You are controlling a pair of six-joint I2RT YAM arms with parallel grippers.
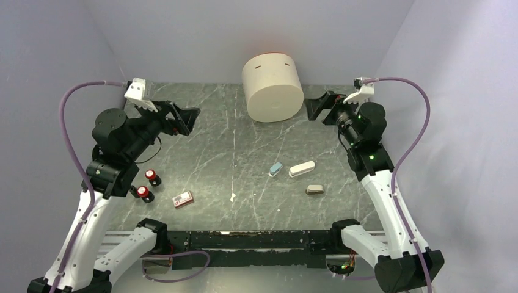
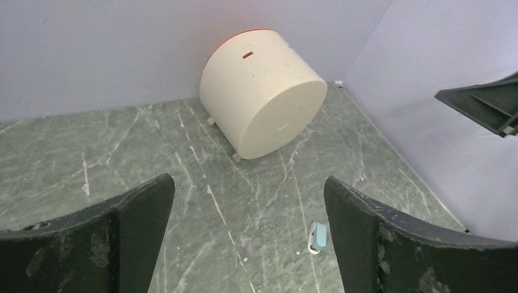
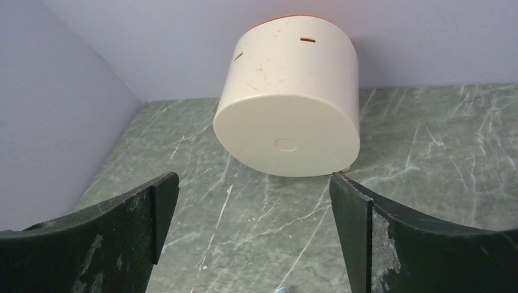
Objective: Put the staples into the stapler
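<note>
So, starting at the business ends: the left gripper is spread wide with nothing between its black fingers, and the same goes for the right gripper, jaws fully apart and nothing held. Both are hung up above the far half of the green marbled tabletop, one on each side, and both are pointed roughly at the big cream plastic drum lying on its side against the back wall.

Further out, the task stuff is found nearer the arm bases. The slim white bar-shaped stapler is lying flat right of centre, closed as far as can be made out, with a short pale blue piece just beside its left end and a short beige-grey piece a bit nearer. The small red-and-white box of staples is over on the left side, well apart from the stapler, next to two red-capped black knobs. No loose grey staple strip can be spotted anywhere; presumably it's inside the box.

Progress-wise, basically nothing looks done. The box hasn't been opened, the stapler hasn't been opened, nothing is being touched. Everything is left: strip out, rail exposed, strip in, stapler shut.
</note>
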